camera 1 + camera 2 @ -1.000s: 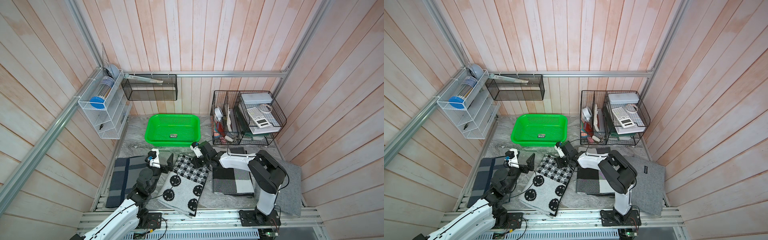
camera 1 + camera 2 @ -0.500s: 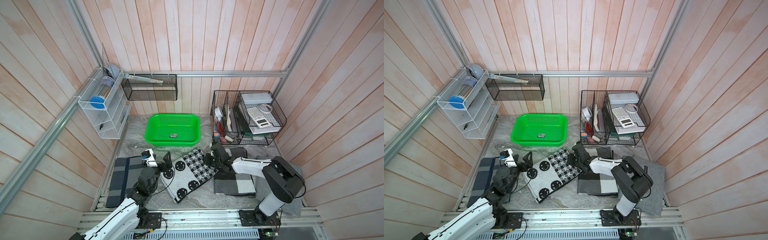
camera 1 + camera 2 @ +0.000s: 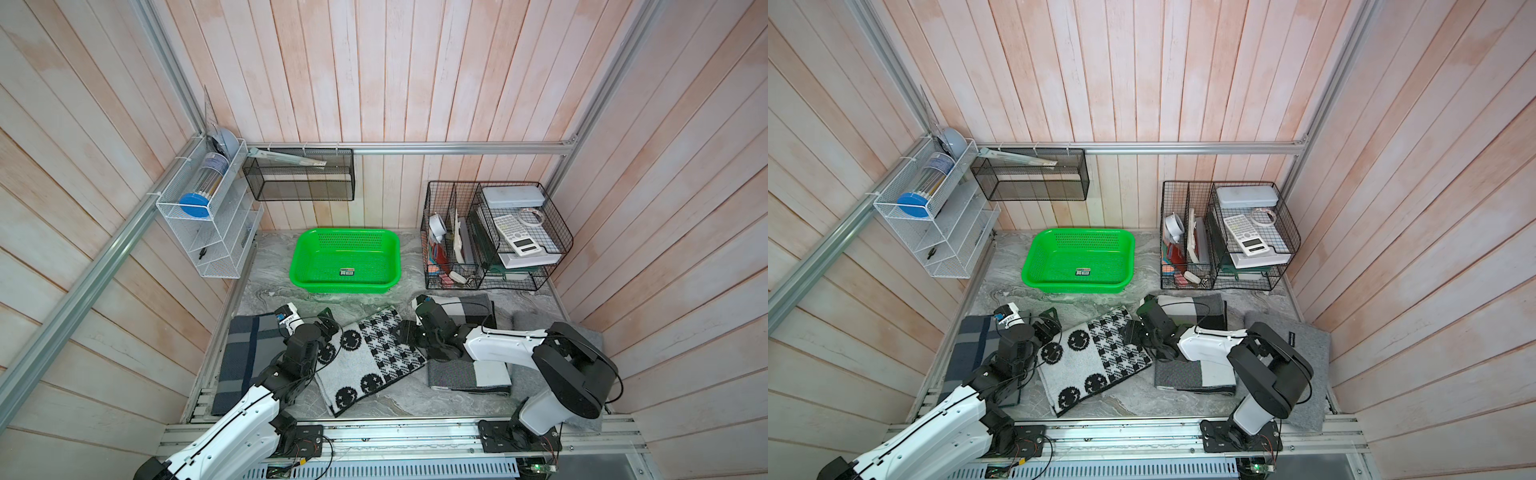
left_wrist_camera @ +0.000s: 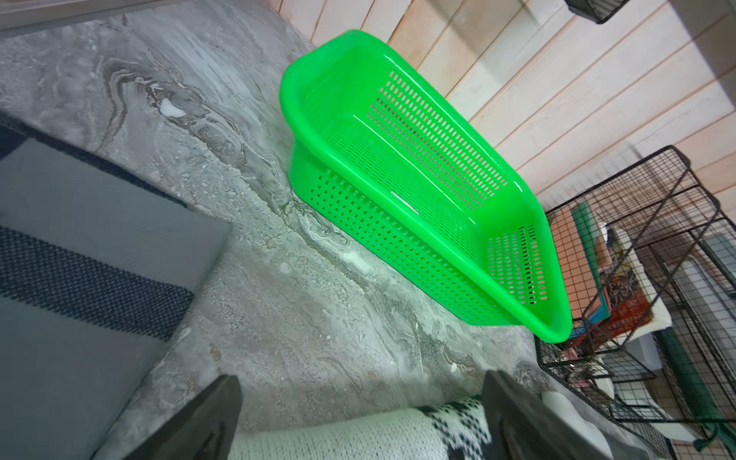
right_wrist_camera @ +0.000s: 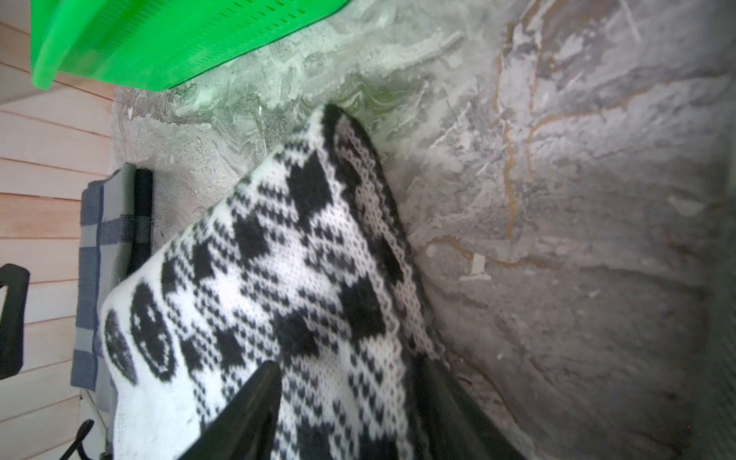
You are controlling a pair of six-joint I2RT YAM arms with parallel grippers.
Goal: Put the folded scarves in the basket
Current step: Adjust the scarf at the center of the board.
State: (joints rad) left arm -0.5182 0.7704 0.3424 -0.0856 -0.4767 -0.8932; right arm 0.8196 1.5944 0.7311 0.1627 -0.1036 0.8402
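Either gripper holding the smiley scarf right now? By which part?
Nothing looks held. The left gripper stands open in the air by one end of the scarf; the right gripper stands open astride the opposite edge. The scarf lies on the table.

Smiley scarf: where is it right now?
In both top views the smiley scarf lies on the tabletop, nearer the robot than the green basket, between the navy plaid cloth and the grey checked cloth.
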